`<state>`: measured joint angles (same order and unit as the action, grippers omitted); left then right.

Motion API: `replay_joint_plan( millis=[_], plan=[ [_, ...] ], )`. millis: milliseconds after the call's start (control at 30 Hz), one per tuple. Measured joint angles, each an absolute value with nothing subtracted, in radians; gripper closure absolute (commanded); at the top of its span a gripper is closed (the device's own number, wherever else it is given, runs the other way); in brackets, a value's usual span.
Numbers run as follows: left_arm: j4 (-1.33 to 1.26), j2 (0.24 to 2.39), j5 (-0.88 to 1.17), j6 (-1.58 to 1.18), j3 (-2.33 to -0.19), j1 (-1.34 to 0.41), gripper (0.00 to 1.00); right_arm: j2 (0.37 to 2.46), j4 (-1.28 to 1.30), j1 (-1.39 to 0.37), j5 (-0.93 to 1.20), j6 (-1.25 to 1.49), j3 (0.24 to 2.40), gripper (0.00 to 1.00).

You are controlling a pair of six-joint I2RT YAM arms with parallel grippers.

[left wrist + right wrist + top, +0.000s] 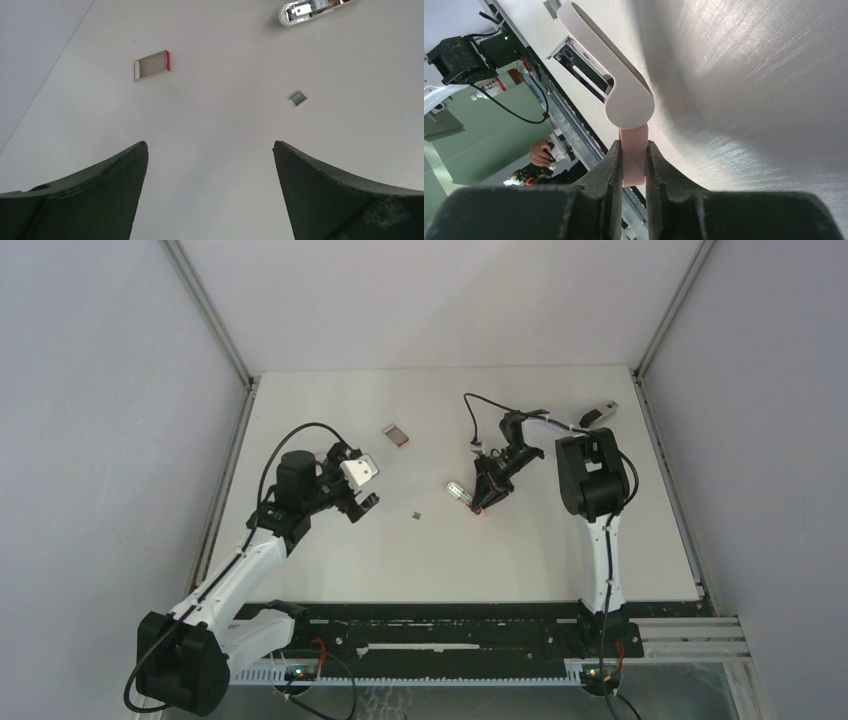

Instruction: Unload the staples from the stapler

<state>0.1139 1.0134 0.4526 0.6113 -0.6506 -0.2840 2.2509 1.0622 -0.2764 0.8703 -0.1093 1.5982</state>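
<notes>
The stapler (457, 491) lies opened near the table's middle, its white tip pointing left. Its chrome-lined end shows at the top of the left wrist view (307, 10). My right gripper (487, 496) is shut on the stapler's pink part (633, 155), with the white arm (624, 95) standing out beyond the fingers. One tiny grey strip of staples (415, 515) lies loose on the table left of the stapler, and it also shows in the left wrist view (299, 98). My left gripper (362, 502) is open and empty, hovering left of that strip, its jaws (210, 145) wide apart.
A small flat red-and-white box (397, 434) lies open behind the left gripper, and shows in the left wrist view (152, 65). A small black-and-white object (600, 413) sits at the back right edge. White walls enclose the table on three sides.
</notes>
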Motion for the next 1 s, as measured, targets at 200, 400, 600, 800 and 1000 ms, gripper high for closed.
replay_joint_plan(
  millis=[200,400,600,800,1000],
  plan=[
    [0.114,1.013,0.453,0.611,-0.651,-0.28,0.0,2.254,1.063,-0.271,0.871,-0.111,1.598,0.82],
    [0.114,1.013,0.453,0.611,-0.651,-0.278,0.0,2.261,1.064,-0.268,0.873,-0.112,1.598,0.79],
    [0.114,1.013,0.456,0.611,-0.651,-0.278,0.0,2.262,1.065,-0.268,0.875,-0.112,1.598,0.76],
    [0.114,1.013,0.457,0.611,-0.651,-0.278,0.0,2.264,1.066,-0.268,0.877,-0.112,1.598,0.71],
    [0.114,1.013,0.457,0.611,-0.651,-0.276,0.0,2.264,1.066,-0.268,0.878,-0.112,1.598,0.66]
  ],
)
